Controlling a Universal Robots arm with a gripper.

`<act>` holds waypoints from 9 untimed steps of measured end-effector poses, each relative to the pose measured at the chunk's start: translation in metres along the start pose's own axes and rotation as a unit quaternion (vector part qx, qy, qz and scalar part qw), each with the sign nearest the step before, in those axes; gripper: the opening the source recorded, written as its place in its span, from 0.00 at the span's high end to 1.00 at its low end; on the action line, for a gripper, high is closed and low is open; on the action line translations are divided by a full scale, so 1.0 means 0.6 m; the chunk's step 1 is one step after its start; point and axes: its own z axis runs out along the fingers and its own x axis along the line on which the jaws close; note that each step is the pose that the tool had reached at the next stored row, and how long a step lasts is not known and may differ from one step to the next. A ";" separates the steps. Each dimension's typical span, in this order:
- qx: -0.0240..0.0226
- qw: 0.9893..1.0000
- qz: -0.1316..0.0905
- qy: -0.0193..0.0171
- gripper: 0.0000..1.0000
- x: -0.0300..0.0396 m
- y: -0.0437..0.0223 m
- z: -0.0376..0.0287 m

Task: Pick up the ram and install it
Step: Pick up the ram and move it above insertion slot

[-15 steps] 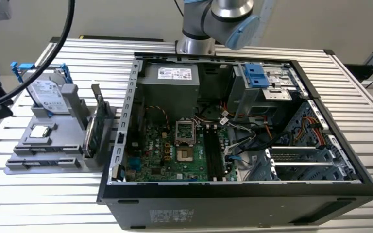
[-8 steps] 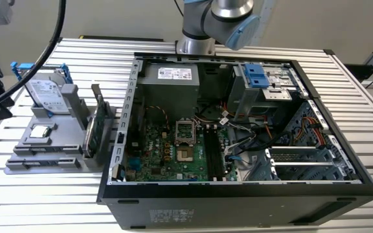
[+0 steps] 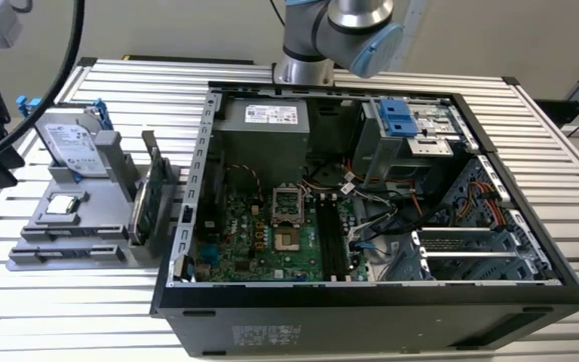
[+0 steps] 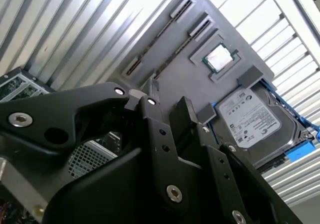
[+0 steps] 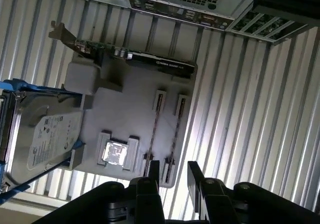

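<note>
Two ram sticks stand on edge side by side in slots of a grey fixture (image 5: 130, 104): one ram stick (image 5: 155, 126) and a second ram stick (image 5: 176, 126) in the first wrist view. In the second wrist view they are the ram stick (image 4: 159, 34) and its neighbour (image 4: 182, 46). My gripper (image 5: 173, 168) hangs well above that fixture, open, with nothing between its black fingers (image 5: 154, 170). The gripper (image 4: 167, 96) has its tips over the end of the sticks and apart from them. In the exterior view the fixture (image 3: 73, 253) lies left of the open computer case (image 3: 370, 294).
On the fixture also sit a silver processor chip (image 5: 115, 152), a hard drive (image 5: 45, 134) in a blue frame and an upright graphics card (image 5: 135, 59). Inside the case, the green motherboard (image 3: 259, 249) has long black memory slots (image 3: 332, 237). The table is ribbed metal.
</note>
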 end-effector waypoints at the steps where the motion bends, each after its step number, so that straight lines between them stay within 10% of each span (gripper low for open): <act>1: 0.001 1.000 0.006 0.000 0.00 0.000 0.000 0.001; 9: 0.006 0.999 0.047 -0.001 0.00 0.000 0.000 0.009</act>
